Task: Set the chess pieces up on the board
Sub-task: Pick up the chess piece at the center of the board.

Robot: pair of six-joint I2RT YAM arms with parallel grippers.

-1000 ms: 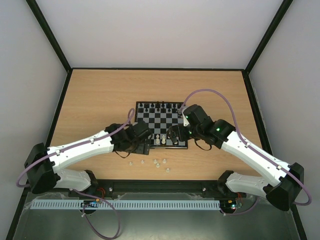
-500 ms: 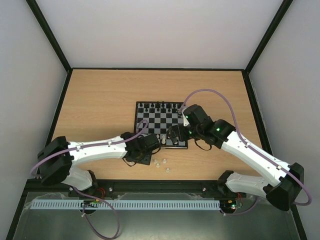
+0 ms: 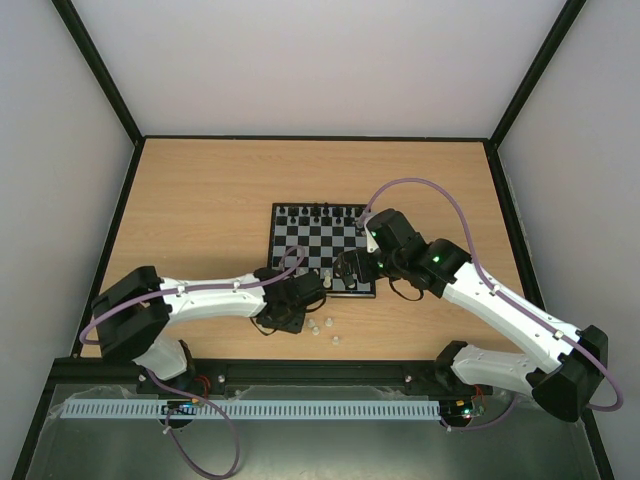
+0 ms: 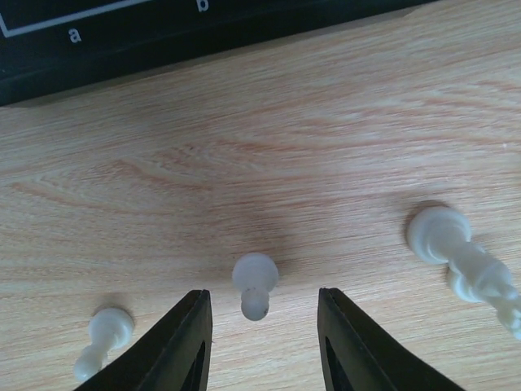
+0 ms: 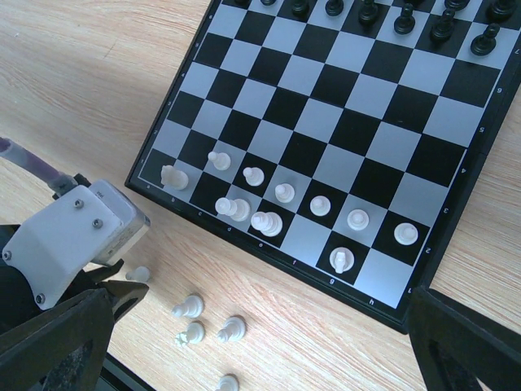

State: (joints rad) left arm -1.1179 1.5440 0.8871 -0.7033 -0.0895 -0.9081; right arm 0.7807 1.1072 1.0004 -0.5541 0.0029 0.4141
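Observation:
The board (image 3: 300, 240) lies mid-table, black chess pieces (image 3: 318, 211) along its far row and white ones (image 5: 269, 221) on its near rows. Several white pieces (image 5: 232, 329) lie loose on the wood in front of it. My left gripper (image 4: 262, 297) is low over the table and open. A white pawn (image 4: 255, 281) stands between its fingers (image 4: 186, 342) with a gap on each side. Another pawn (image 4: 106, 330) lies to its left and a taller white piece (image 4: 456, 252) to its right. My right gripper (image 5: 260, 358) hangs wide open above the board's near edge, holding nothing.
The board's black border (image 4: 203, 32) runs just beyond the left fingers. The left arm's wrist (image 5: 73, 236) shows beside the board's near-left corner. Black rails (image 3: 120, 230) edge the wooden table (image 3: 200, 200).
The left arm has swung right and nearer, from beside the board to the loose white pieces, and its jaws have narrowed around a pawn. The right arm has stayed still.

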